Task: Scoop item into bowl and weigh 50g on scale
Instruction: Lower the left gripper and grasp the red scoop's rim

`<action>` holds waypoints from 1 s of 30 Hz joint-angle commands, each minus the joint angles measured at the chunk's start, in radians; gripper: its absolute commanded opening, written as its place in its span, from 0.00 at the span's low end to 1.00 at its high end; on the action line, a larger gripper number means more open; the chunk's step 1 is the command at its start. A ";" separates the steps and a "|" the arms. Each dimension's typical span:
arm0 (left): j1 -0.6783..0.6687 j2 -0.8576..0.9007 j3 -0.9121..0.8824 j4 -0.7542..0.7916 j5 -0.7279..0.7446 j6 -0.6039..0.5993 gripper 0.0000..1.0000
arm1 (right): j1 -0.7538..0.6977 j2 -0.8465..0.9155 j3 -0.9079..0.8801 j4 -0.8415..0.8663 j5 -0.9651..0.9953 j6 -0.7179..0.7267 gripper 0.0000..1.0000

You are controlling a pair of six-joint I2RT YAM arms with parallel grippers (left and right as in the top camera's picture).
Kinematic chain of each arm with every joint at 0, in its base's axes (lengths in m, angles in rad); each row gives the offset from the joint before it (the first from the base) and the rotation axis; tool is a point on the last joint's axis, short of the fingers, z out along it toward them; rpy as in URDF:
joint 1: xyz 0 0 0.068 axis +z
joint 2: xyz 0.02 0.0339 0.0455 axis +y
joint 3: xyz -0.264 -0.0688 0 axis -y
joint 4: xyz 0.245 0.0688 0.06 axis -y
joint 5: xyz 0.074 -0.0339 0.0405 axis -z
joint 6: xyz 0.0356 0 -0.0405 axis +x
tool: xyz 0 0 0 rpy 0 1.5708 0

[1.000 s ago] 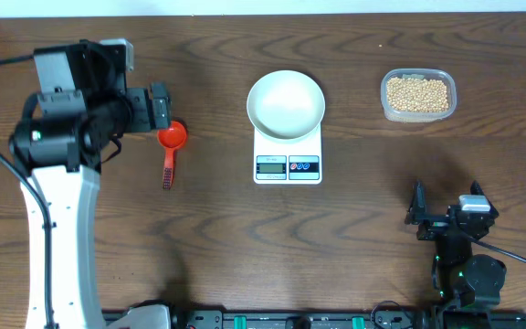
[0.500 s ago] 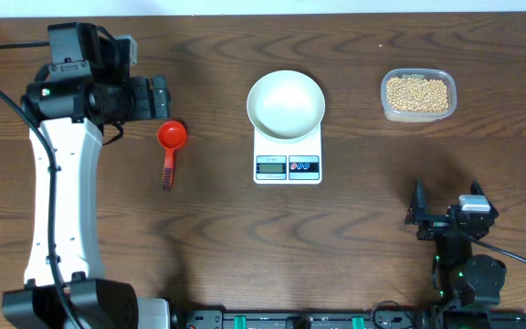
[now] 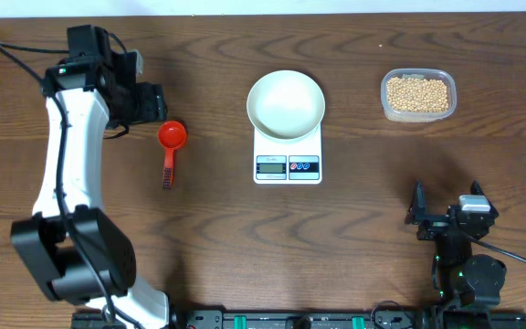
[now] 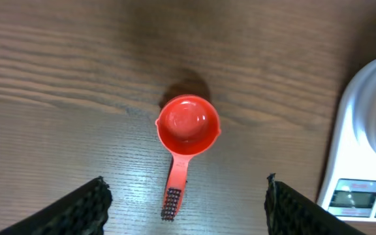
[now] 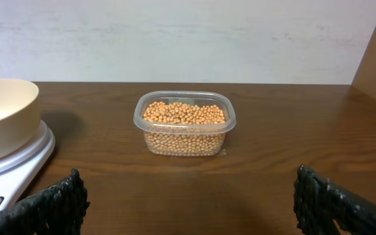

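Two ribbed fingers point(image 4: 87, 207) of my left claw point(image 4: 188, 209) are gaping wide over the glossy red scoop point(image 4: 187, 127). Round tan beans point(image 5: 185, 117) are filling the clear tub point(image 5: 138, 119) facing my wide-open right claw point(image 5: 194, 209), and the smooth white bowl point(image 3: 285, 103) is sitting on the flat scale point(image 3: 288, 151).

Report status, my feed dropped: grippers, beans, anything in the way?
Left gripper open above red scoop, empty. Right gripper open, empty. Beans in tub; bowl empty on scale. Nothing blocking scoop.
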 commanded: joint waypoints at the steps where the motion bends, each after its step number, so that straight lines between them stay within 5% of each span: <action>1: 0.015 0.056 0.012 0.005 -0.010 -0.003 0.70 | 0.006 -0.006 -0.002 -0.004 0.011 -0.011 0.99; 16: 0.022 0.245 0.002 0.075 -0.009 -0.005 0.42 | 0.006 -0.006 -0.002 -0.004 0.011 -0.011 0.99; 30: 0.020 0.291 -0.036 0.155 -0.009 -0.008 0.39 | 0.006 -0.005 -0.002 -0.004 0.011 -0.011 0.99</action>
